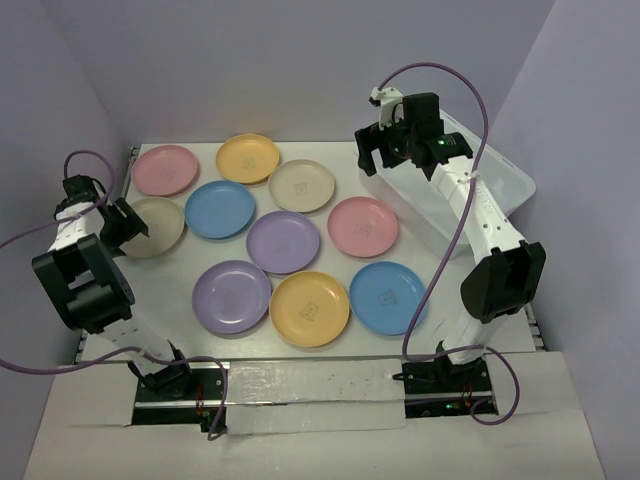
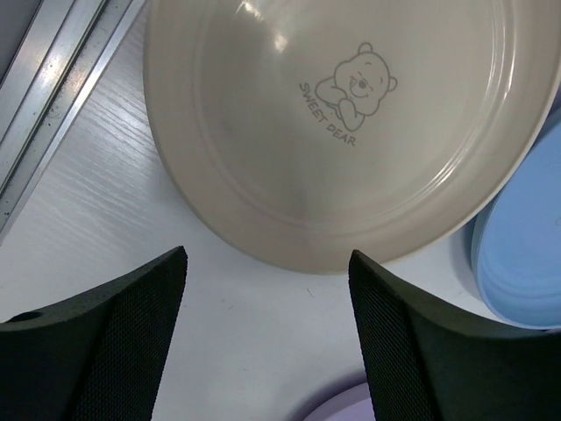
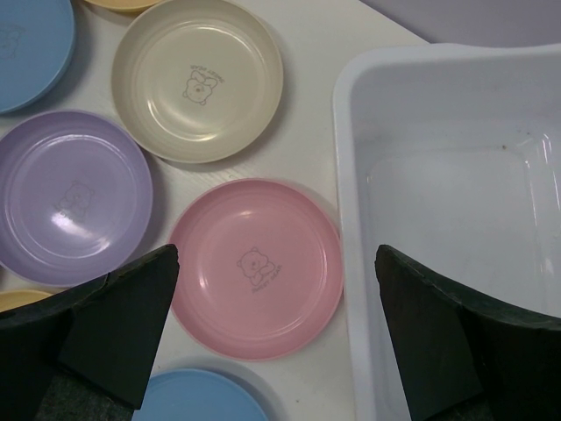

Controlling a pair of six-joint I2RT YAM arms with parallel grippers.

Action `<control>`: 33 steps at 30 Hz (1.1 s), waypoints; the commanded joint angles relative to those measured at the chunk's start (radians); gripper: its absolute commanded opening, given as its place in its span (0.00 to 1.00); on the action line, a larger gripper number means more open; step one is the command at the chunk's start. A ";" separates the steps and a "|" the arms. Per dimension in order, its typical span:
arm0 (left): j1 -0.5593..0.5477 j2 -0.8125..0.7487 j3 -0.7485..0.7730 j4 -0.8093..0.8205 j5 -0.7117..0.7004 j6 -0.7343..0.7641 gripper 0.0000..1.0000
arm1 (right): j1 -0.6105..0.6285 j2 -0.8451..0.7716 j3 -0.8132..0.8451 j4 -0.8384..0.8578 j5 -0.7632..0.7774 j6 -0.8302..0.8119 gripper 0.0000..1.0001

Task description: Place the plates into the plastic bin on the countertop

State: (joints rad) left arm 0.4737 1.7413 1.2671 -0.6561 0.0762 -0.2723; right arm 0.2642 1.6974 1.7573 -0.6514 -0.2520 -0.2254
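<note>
Pastel bear-marked plates (image 1: 283,241) mid-frame; translucent bin (image 1: 510,185) upper right.
Left gripper (image 2: 267,260), right gripper (image 3: 276,253) agape, empty; bin partly behind arm.

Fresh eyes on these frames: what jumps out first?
Ten pastel plates lie spread over the white countertop, none in the plastic bin at the right edge as far as shows. The left pincer stands open at the rim of the beige plate at the far left; the right pincer hangs open near the bin's left rim, above a pink plate.
</note>
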 commanded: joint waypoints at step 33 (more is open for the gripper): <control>0.111 0.035 -0.041 0.016 0.087 -0.011 0.00 | 0.077 0.019 0.083 0.081 -0.094 0.116 1.00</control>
State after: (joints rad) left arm 0.5556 1.8442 1.2316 -0.6153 0.1202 -0.3079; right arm 0.3225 1.7023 1.7748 -0.6191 -0.3128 -0.1236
